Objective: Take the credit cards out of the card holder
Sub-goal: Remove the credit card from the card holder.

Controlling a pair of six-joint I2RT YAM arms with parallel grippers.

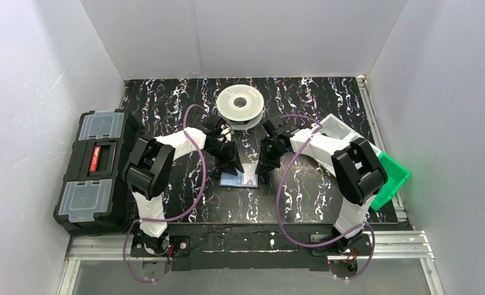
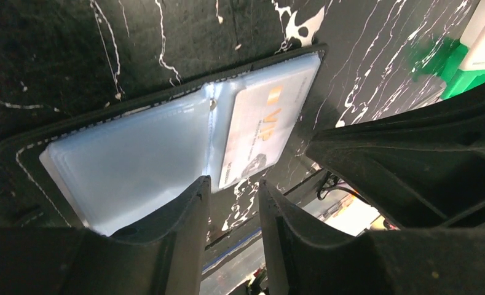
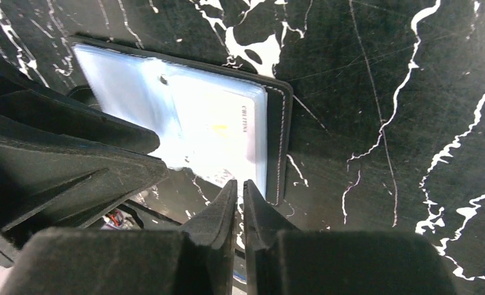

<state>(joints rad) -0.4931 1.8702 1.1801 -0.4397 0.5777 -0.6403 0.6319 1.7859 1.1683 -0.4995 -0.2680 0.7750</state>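
Your wrist views show a pale card (image 2: 264, 129) sleeved in the open card holder (image 2: 135, 153), left pincer (image 2: 233, 184) spread, right pincer (image 3: 240, 183) pressed together.

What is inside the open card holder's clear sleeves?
One pale card with orange print shows in one sleeve of the card holder; the other sleeve looks empty. Cards stacked underneath would be hidden.

Place: robot lab cell | Evidence: white panel walls (image 1: 37, 74), aluminium frame (image 1: 92, 249), left arm (image 1: 160, 157) and right arm (image 1: 341, 157) bolted down
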